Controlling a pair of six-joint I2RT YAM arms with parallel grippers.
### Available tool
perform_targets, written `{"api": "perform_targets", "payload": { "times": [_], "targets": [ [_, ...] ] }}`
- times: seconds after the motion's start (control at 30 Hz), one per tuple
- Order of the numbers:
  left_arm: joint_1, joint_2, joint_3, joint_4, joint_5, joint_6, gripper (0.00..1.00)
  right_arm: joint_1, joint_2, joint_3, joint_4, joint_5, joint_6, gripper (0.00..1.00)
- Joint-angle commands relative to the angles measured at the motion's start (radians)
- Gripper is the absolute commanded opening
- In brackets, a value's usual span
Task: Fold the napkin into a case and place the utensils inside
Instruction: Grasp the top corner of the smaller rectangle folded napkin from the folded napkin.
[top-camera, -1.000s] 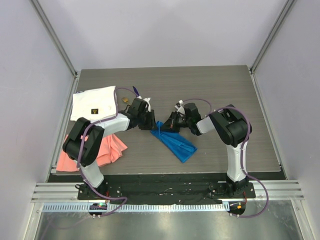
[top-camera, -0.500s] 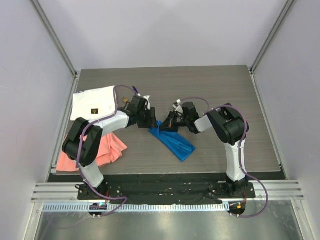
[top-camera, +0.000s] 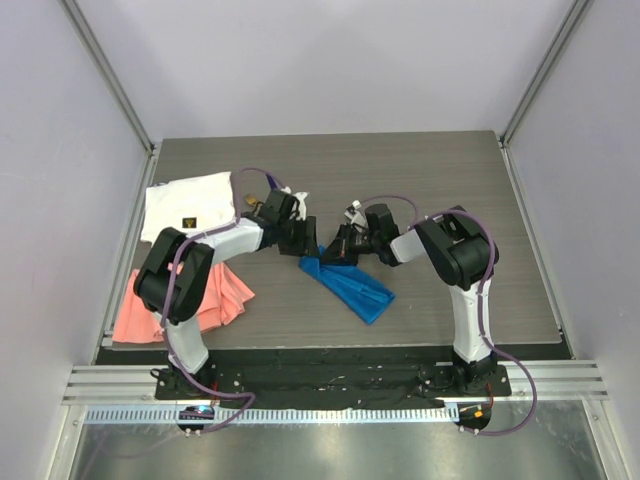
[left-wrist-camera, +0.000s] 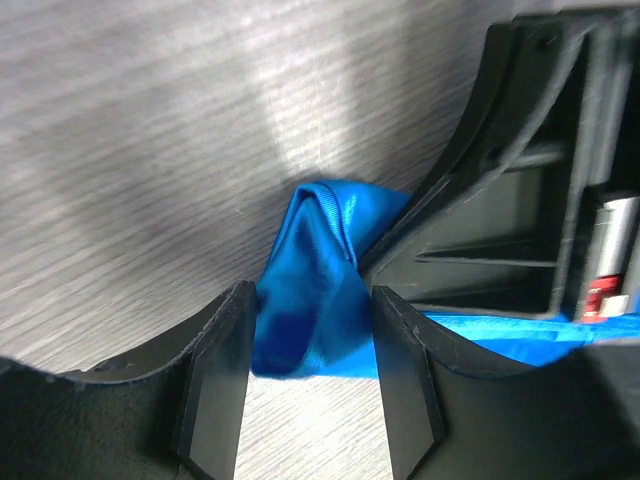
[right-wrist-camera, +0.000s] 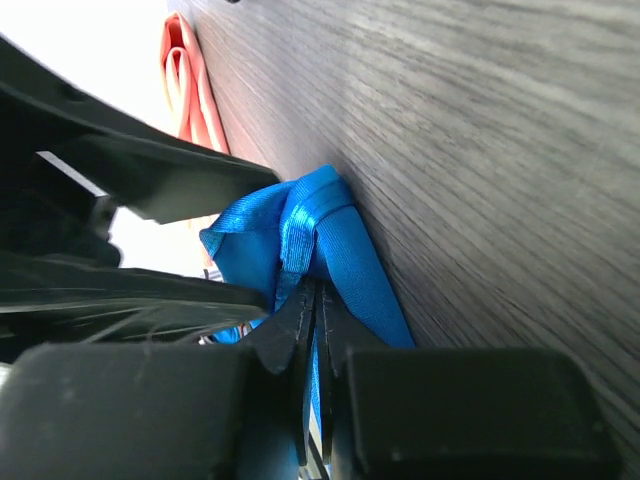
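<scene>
The napkin is a narrow bright blue folded strip lying slantwise at the table's middle. My right gripper is shut on the hem at its upper left end and pinches the blue cloth. My left gripper faces it. Its fingers stand apart on either side of the raised blue corner, with the gripper open just above the table. A small tan piece shows behind the left arm. The purple utensil is hidden.
A white cloth with a small dark label lies at the left rear. A salmon-pink cloth lies at the left front and also shows in the right wrist view. The two arms meet over the table's middle.
My left gripper has opened wider at the napkin's end. The right gripper has kept its pinch and hardly moved. The napkin's upper end has shifted a little.
</scene>
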Motion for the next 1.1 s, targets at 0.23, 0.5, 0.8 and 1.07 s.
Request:
{"api": "perform_targets", "payload": {
  "times": [0.23, 0.5, 0.8, 1.07],
  "targets": [
    [0.006, -0.11, -0.268, 0.39, 0.128, -0.102, 0.52, -0.025, -0.118, -0.022, -0.098, -0.013, -0.09, 0.12],
    [0.006, -0.121, -0.334, 0.478, 0.125, -0.191, 0.52, -0.031, -0.147, -0.05, -0.116, -0.003, -0.095, 0.14],
    [0.004, -0.144, -0.387, 0.58, 0.108, -0.28, 0.54, 0.008, -0.149, -0.116, 0.01, -0.006, -0.006, 0.12],
    [0.004, -0.151, -0.443, 0.669, 0.116, -0.333, 0.59, 0.02, -0.168, -0.119, 0.016, 0.002, 0.007, 0.12]
  ]
}}
